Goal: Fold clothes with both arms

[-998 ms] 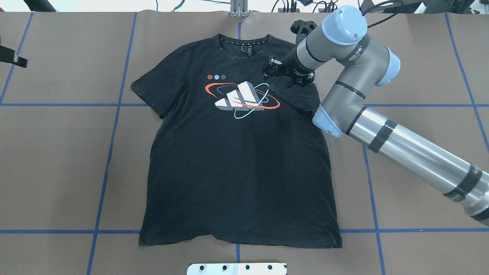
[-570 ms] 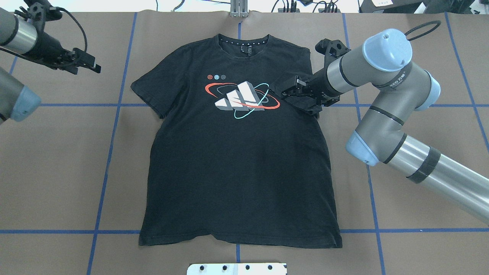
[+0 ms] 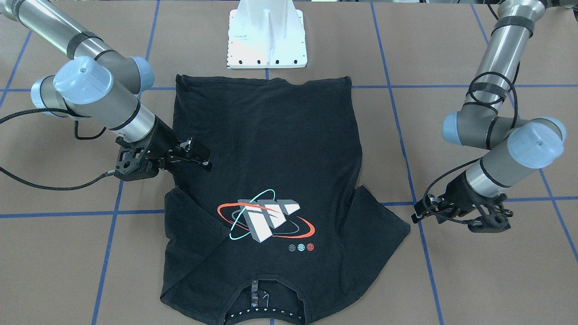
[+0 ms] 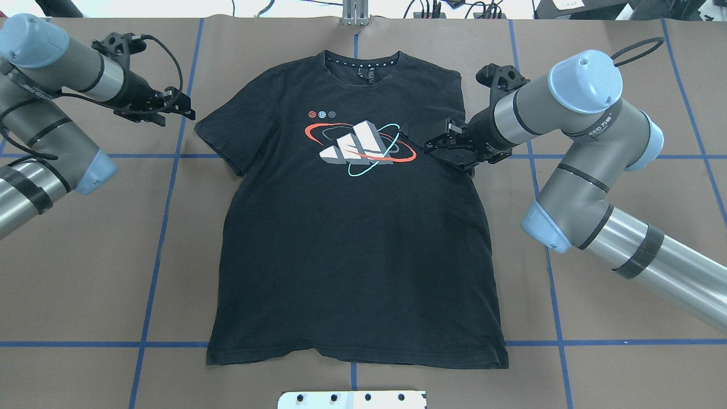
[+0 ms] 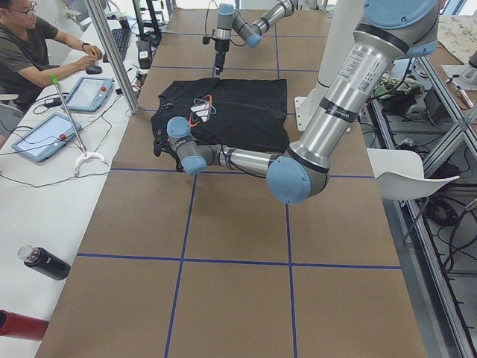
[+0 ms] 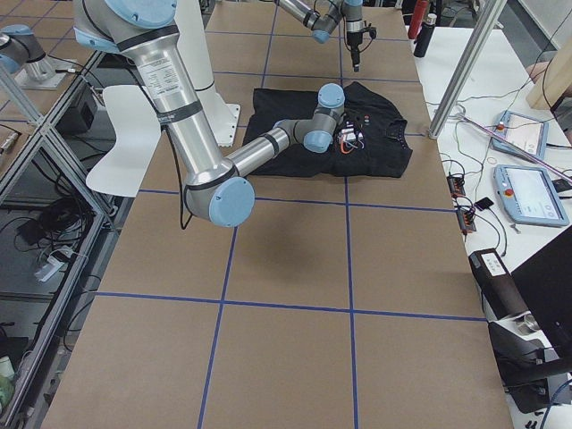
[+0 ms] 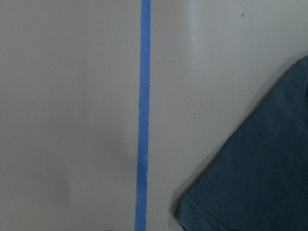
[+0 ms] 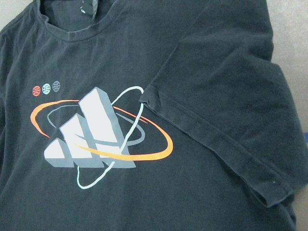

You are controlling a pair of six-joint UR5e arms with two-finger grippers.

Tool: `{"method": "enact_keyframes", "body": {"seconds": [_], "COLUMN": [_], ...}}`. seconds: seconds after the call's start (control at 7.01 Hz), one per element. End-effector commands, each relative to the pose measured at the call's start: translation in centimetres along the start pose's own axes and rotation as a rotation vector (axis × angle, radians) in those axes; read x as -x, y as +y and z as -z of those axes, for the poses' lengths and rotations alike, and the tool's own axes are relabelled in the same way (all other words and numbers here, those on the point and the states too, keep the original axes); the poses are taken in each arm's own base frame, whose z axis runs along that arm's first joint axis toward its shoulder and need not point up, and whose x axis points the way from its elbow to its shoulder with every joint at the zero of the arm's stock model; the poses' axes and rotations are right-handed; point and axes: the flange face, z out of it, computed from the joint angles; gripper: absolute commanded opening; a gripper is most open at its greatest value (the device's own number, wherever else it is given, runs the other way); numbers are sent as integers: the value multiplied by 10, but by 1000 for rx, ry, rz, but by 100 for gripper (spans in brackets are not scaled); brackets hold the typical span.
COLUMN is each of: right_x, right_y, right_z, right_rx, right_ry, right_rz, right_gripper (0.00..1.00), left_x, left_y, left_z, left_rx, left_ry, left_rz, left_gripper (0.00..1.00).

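Black cotton T-shirt [image 4: 352,255] lies front up on the brown-paper worktop [image 4: 85,255], collar at the far edge from the robot and hem nearest its white pedestal base [image 3: 267,36]. The sleeve on the robot's right [image 8: 226,96] is turned inward over the chest, and its hem corner touches the cyan ring of the chest graphic [image 4: 358,147]. The other sleeve [image 4: 218,136] is spread flat.

The right end effector [image 4: 431,147] hangs just above the turned-in sleeve. Its fingers stand wide apart and hold nothing.

The left end effector [image 4: 184,112] sits over bare worktop just beside the flat sleeve, not touching it, near a blue tape line [image 7: 143,115]. I cannot tell how far apart its fingers are.
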Motion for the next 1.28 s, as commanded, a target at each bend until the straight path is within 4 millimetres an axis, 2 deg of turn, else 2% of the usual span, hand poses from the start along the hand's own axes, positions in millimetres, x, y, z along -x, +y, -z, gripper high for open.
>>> {"method": "enact_keyframes", "body": {"seconds": [0.0, 0.43, 0.57, 0.86, 1.14], "right_x": [-2, -3, -4, -2, -1], "right_y": [-1, -1, -1, 1, 2], "right_z": [-2, -3, -4, -5, -7], "right_rx": [-1, -2, -3, -2, 1], "right_ry": [3, 5, 7, 5, 6], "right_rz": [-3, -2, -2, -1, 0], "right_gripper": [100, 100, 100, 100, 100], "left_x": [-19, -20, -15, -13, -13], "left_y": [7, 7, 8, 9, 9], "left_z": [-21, -31, -38, -39, -39], "left_rx": [-28, -39, -39, -37, -36], "left_ry": [-22, -41, -56, -59, -59], "left_rz": [26, 25, 29, 33, 35], "left_gripper": [64, 62, 59, 48, 0]}}
